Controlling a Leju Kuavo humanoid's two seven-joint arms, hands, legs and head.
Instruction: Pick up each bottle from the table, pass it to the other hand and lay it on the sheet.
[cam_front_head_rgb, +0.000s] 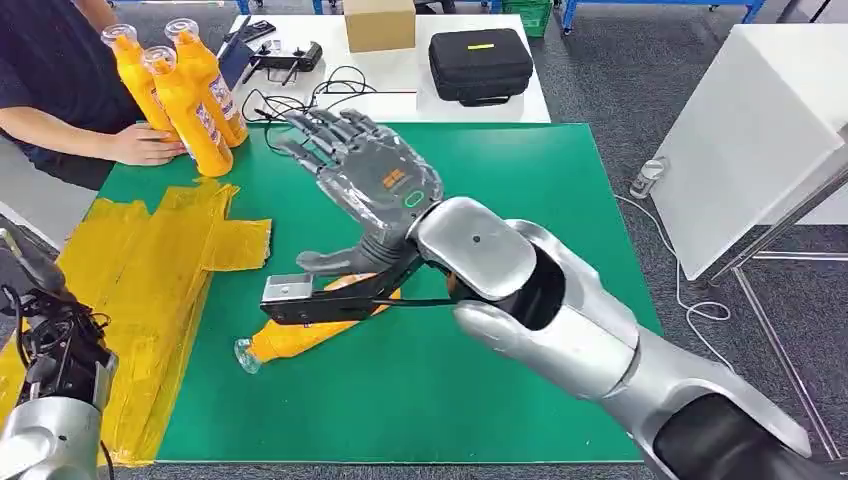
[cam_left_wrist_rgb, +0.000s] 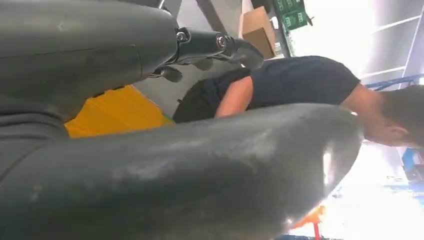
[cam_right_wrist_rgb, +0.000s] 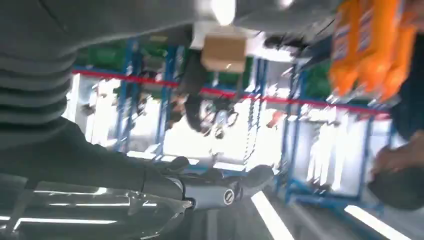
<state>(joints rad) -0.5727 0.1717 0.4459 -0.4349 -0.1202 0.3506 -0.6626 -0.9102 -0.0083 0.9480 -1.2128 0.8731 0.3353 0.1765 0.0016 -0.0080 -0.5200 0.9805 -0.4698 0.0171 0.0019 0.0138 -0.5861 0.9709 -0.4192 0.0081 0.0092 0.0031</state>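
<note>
Here the right hand (cam_front_head_rgb: 370, 190) hovers, fingers (cam_front_head_rgb: 320, 125) spread, above the lying bottle (cam_front_head_rgb: 300, 335).

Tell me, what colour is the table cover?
The table cover is green, shown best in the head view.

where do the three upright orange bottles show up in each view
Head view: upright orange bottles at the table's far left corner, a person's hand against them.
Left wrist view: not in it.
Right wrist view: upper right corner, turned upside down.
Shared landmark: the cardboard box.
</note>
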